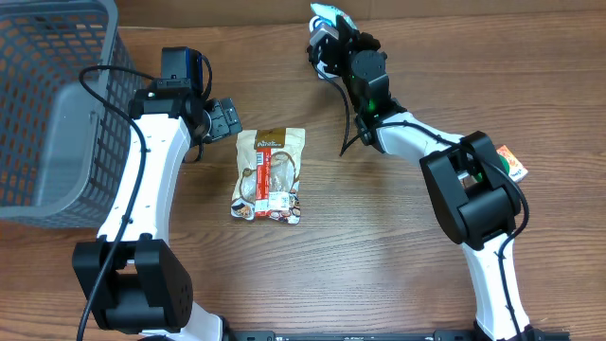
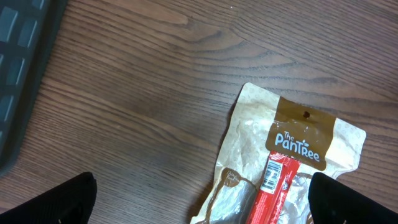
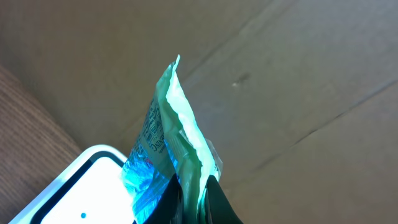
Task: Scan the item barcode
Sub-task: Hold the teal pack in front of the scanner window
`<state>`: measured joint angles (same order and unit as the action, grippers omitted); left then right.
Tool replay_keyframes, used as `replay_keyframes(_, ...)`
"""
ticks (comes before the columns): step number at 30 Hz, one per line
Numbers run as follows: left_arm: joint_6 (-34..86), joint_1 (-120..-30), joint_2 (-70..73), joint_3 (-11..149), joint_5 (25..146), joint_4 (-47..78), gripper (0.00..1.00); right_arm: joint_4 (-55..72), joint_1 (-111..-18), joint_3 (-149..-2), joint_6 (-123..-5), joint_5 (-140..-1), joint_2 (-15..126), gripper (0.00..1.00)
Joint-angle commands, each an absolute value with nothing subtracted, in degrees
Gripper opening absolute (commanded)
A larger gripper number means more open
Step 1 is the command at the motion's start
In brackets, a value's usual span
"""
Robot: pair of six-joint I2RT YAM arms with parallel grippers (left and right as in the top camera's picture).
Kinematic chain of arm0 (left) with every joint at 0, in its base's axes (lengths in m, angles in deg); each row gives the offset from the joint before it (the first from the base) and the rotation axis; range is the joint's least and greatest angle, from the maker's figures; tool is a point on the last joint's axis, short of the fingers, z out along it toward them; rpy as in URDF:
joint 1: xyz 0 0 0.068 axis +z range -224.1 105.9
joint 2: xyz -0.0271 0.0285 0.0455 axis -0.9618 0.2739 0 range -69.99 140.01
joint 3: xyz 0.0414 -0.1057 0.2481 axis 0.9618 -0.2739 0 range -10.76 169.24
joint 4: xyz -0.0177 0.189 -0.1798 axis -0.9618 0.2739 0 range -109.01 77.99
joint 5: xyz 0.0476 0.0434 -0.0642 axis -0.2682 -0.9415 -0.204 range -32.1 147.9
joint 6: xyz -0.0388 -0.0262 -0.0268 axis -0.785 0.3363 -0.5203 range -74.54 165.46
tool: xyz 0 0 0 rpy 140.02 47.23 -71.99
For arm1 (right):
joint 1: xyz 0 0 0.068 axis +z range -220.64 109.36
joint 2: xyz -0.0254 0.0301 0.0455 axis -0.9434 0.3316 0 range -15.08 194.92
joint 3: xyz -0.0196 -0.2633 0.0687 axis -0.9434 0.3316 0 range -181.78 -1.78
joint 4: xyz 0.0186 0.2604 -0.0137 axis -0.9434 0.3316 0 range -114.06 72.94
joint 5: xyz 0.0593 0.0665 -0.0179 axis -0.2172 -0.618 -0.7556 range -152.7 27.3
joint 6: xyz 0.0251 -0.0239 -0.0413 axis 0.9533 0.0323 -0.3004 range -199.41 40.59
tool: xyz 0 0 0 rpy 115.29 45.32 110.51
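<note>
Pinched in my tightly closed right gripper [image 3: 193,193], a thin green-and-white plastic packet [image 3: 171,124] sits at the wooden table's [image 1: 379,265] far edge, near a white rounded-corner device [image 3: 74,180]. My left gripper [image 1: 230,118] is spread wide just beside the tan paper snack pouch [image 1: 270,173], which lies flat mid-table.

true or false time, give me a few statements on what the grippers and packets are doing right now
1. The right gripper is shut on a teal foil packet. True.
2. The brown paper snack pouch sits inside the grey plastic mesh basket. False: it lies flat on the wooden table, outside the basket.
3. The left gripper is open and holds nothing. True.
4. The small orange packet is held in the left gripper. False: it lies beside the right arm.
</note>
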<state>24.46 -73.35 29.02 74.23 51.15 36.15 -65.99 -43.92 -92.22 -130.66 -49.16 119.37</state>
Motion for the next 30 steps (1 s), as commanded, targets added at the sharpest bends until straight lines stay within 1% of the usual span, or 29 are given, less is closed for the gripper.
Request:
replay_keyframes(1,24.9,-73.4,29.0,74.9,50.3,36.2,1.0,-67.7,-43.8,-93.5,-130.5,-48.6,121.5,0.04)
replay_keyframes(6,24.9,-73.4,29.0,74.9,50.3,36.2,1.0,-67.3,-43.7,-93.5,-130.5,-48.6,121.6,0.04)
replay_keyframes(9,24.9,-73.4,29.0,74.9,50.3,36.2,1.0,-64.3,-43.6,-93.5,-130.4,-48.6,121.6,0.04)
replay_keyframes(11,24.9,-73.4,29.0,74.9,50.3,36.2,1.0,-61.6,-43.6,-93.5,-127.4,-48.6,121.6,0.04)
replay_keyframes(14,24.9,-73.4,29.0,74.9,50.3,36.2,1.0,-61.2,-43.4,-93.5,-122.4,-48.6,121.6,0.04)
replay_keyframes(23,24.9,-73.4,29.0,74.9,50.3,36.2,1.0,-55.5,-40.7,-93.5,-122.2,-48.6,121.6,0.04)
replay_keyframes(30,24.9,-73.4,29.0,74.9,50.3,36.2,1.0,-50.7,-40.6,-93.5,-122.2,-48.6,121.6,0.03)
